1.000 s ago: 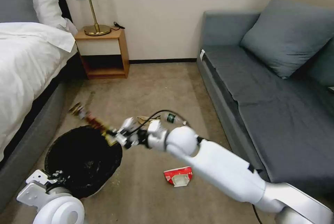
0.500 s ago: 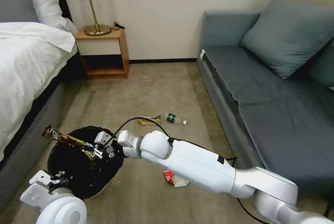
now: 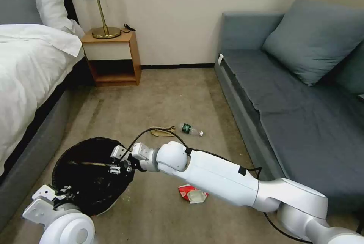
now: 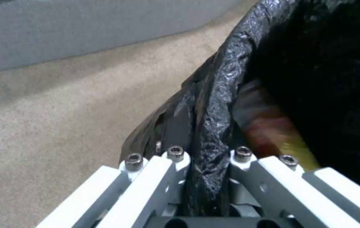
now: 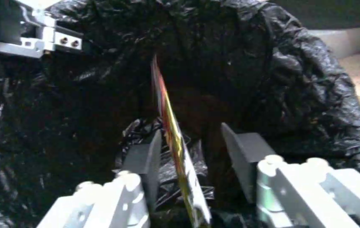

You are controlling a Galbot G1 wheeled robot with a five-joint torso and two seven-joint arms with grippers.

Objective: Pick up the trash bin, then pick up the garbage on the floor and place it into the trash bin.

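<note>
The trash bin (image 3: pixel 76 149), lined with a wrinkly black bag, is held up above the carpet at lower left. My left gripper (image 3: pixel 62 191) is shut on its near rim, and the left wrist view shows the bag's edge pinched between the fingers (image 4: pixel 176 158). My right gripper (image 3: pixel 115 166) hangs over the bin's mouth, open. The yellow-brown snack wrapper (image 5: pixel 169 123) stands edge-on between its fingers, leaning on one, and reaches down into the bin. More garbage lies on the floor: a red-and-white packet (image 3: pixel 193 194), a small bottle (image 3: pixel 190 129) and a tan paper bag (image 3: pixel 162 131).
A bed (image 3: pixel 26 69) runs along the left, close beside the bin. A wooden nightstand (image 3: pixel 112 60) with a lamp stands at the back wall. A grey sofa (image 3: pixel 295 103) fills the right side. Open carpet lies between them.
My right arm swung left over the bin and dipped toward its mouth. The wrapper, which stuck out past the rim, now reaches down into the bin from between my right gripper's fingers. The left arm has held still.
</note>
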